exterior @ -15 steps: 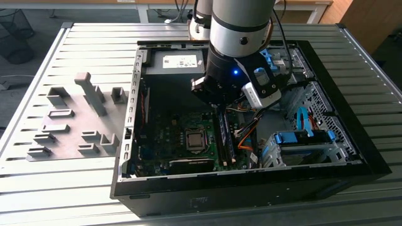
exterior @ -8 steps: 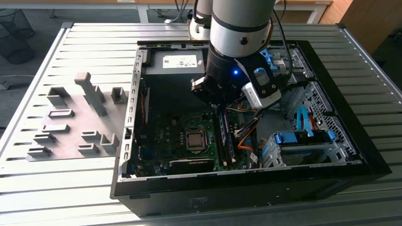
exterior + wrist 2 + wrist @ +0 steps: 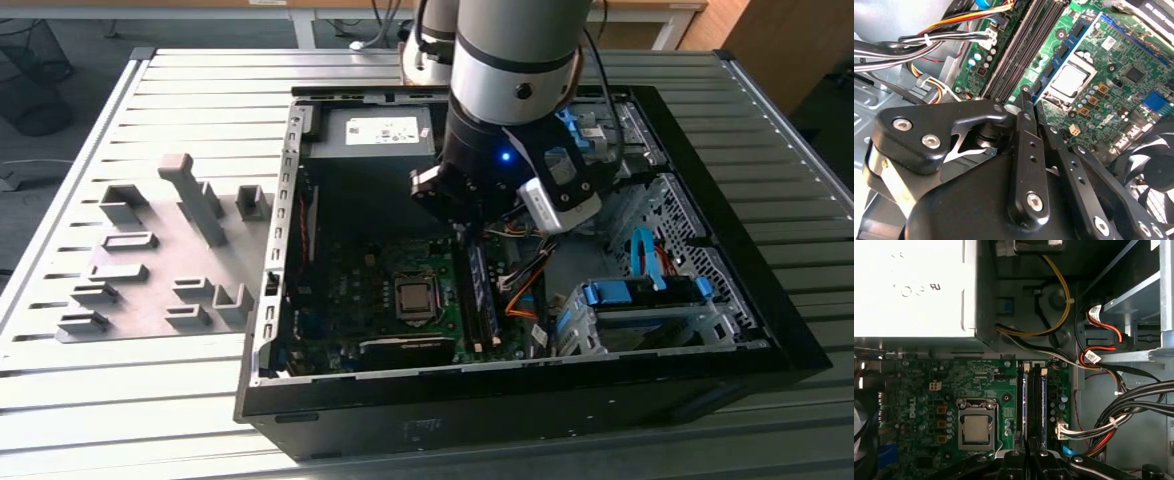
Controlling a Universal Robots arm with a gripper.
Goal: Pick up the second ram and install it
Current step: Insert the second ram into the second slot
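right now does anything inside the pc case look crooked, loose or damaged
Nothing stands out. In the first wrist view the memory sticks stand straight and parallel in their slots beside the processor socket. The gripper hangs over one end of those slots, and the cable bundle stays off the motherboard.

In the exterior view the arm (image 3: 514, 90) hides the fingers. In the first wrist view the fingers (image 3: 1030, 452) are cut off by the edge, covering one end of the memory slots (image 3: 1034, 405); whether the second ram sits there is unclear.
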